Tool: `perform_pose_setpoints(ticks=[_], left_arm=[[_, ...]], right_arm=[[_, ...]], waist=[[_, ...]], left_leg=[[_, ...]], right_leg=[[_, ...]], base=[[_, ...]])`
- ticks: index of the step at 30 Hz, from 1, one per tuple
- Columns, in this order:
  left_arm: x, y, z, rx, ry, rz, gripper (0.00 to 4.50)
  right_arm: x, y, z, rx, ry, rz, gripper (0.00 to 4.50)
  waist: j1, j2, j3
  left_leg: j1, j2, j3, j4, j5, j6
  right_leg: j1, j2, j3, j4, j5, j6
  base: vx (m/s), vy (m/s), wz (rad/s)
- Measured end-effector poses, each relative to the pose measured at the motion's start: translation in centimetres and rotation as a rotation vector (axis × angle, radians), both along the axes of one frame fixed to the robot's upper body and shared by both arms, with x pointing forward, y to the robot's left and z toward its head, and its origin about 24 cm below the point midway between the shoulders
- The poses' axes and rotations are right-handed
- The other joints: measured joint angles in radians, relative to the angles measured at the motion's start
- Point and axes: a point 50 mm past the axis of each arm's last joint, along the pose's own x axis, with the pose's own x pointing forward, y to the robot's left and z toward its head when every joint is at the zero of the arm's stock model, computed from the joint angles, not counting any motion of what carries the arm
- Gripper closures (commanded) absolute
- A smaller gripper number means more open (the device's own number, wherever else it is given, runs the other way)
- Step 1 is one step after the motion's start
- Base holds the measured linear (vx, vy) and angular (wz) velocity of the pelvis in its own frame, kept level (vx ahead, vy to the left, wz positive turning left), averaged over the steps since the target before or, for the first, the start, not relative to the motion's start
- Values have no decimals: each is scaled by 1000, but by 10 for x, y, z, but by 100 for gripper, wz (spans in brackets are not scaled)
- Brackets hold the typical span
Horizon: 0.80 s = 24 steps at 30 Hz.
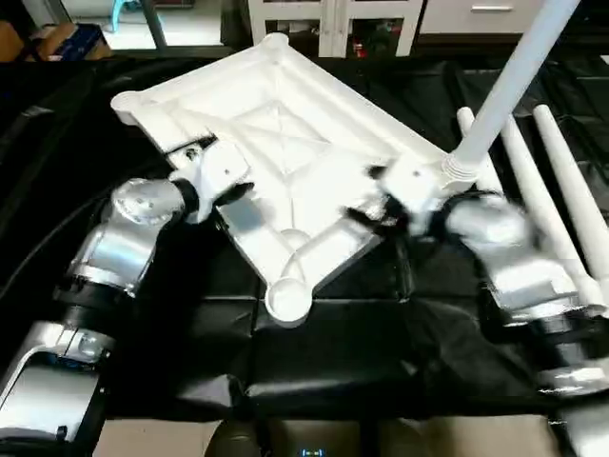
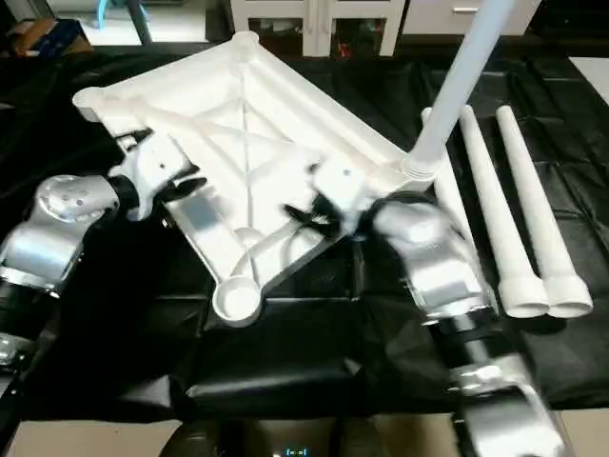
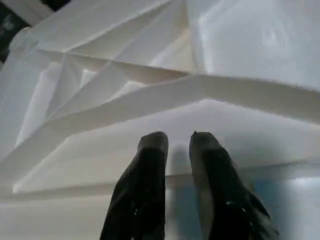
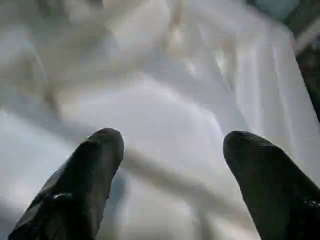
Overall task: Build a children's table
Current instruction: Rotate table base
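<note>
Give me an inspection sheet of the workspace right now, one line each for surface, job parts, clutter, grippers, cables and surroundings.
Surface: black mat, wrinkled, covering the work area.
Job's things: table top lies upside down, ribs up; one leg stands in its right-hand corner socket; three loose legs lie side by side on the mat to the right; the near corner socket is empty.
Clutter: nothing seen.
Grippers: left gripper over the table top's underside, jaws a narrow gap apart, holding nothing; right gripper also over the underside, jaws wide open, empty.
Cables: a black cable runs from the left arm off to the left over the mat.
Surroundings: white cabinets behind the mat.
</note>
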Motion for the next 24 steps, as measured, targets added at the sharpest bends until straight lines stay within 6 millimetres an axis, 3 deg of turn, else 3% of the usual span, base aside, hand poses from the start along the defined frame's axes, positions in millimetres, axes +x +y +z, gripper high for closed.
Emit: perform_pose_setpoints(ticks=[4, 15, 24], left_arm=[[3, 10, -4, 52, 2, 24, 353], [11, 8, -4, 118, -24, -5, 353], [15, 13, -4, 151, -41, 2, 353]], right_arm=[[1, -20, 5, -80, 18, -68, 81], [-3, -12, 6, -198, 43, -49, 81], [-10, -39, 22, -339, 23, -111, 81]], waist=[[-6, 0, 0], [-2, 1, 0], [-3, 2, 1]], left_leg=[[1, 1, 0, -1, 0, 0], [1, 2, 1, -1, 0, 0], [2, 1, 1, -1, 0, 0]], right_leg=[[0, 1, -1, 0, 0, 0], [-1, 1, 0, 0, 0, 0], [-1, 1, 0, 0, 0, 0]], base=[[0, 0, 0], [0, 0, 0], [0, 0, 0]])
